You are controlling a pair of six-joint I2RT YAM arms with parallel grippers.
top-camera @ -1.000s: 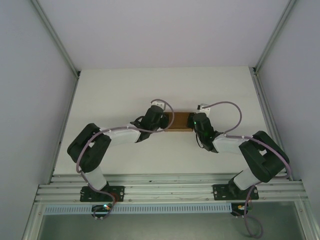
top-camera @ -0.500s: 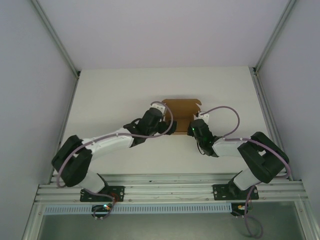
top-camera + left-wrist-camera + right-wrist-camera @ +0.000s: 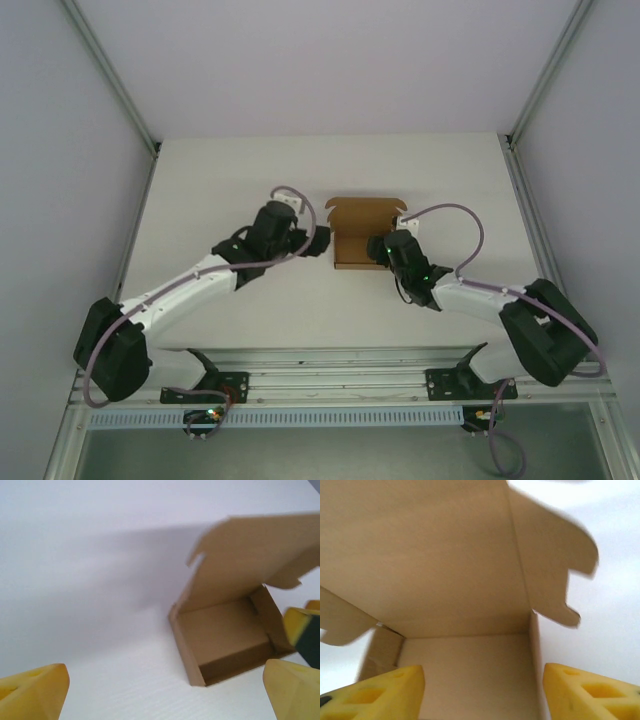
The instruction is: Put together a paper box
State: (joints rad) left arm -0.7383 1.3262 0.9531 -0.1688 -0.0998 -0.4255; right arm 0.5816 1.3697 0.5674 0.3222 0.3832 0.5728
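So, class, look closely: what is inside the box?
Bare brown floor and walls show inside the box; its lid stands open. No contents are visible. In the left wrist view, the box's right edge is partly covered by a yellow finger.

The box point(image 3: 360, 215) was plain brown cardboard, unprinted, and darker inside its tray ahead of the yellow left pads point(image 3: 35, 692). The right pads point(image 3: 592, 690) were yellow too. The table point(image 3: 220, 180) beneath was white. The arms point(image 3: 185, 290) were white with black joints, and their cables point(image 3: 447, 206) were lilac. A blurred finger point(image 3: 305, 630) beside the box looked yellow with a dark, perhaps green, face.
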